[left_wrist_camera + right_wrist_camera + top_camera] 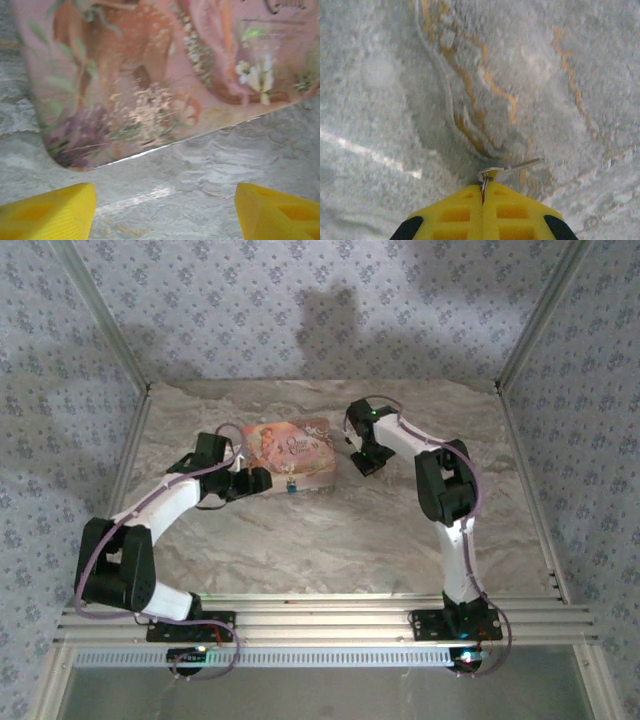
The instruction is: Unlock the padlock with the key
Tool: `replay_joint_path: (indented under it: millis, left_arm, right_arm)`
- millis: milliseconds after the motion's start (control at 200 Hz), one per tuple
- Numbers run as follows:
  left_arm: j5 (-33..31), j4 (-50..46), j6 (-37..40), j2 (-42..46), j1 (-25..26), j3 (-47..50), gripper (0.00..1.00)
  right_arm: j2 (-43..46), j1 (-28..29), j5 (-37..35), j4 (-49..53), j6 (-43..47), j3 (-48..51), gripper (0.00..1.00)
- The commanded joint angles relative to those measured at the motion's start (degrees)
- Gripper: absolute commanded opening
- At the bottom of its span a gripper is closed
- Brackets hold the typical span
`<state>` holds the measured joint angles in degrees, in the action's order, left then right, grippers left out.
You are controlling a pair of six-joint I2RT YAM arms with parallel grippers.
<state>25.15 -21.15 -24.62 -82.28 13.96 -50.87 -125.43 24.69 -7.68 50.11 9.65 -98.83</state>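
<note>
Key (519, 165) pinched in right gripper (483, 189), seemingly by its ring; padlock (291, 484) near spread left gripper (264, 480).

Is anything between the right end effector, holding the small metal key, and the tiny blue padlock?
Partly. The tiny blue padlock sits at the near edge of the flat pink illustrated box; the right end effector, with the small metal key, is off the box's right side. The box's near right corner seems to lie between them.
</note>
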Motion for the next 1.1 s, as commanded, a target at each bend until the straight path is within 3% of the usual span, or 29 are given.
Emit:
replay_joint_path:
  millis: [0, 380, 660, 914, 1094]
  left_arm:
    - [3.97, 2.56, -1.53, 2.53, 0.37, -0.80, 0.73]
    - [11.91, 13.05, -9.88, 5.53, 0.50, 0.13, 0.71]
    - [16.19, 28.02, -13.36, 9.13, 2.94, 5.34, 0.68]
    - [17.37, 29.81, -7.23, 10.04, 8.74, 4.92, 0.66]
    - [9.46, 27.53, 4.07, 14.24, 11.50, 5.77, 0.64]
  right_arm:
    - [7.47, 0.36, 2.90, -4.27, -2.23, 5.13, 0.00]
    - [25.86, 2.74, 13.40, -15.39, -8.81, 20.21, 0.00]
    - [35.18, 4.84, 31.14, -28.79, -19.05, 25.23, 0.00]
    - [35.60, 7.53, 40.92, -32.19, -23.94, 23.50, 0.00]
    - [36.30, 8.47, 45.38, -32.39, -25.12, 22.53, 0.00]
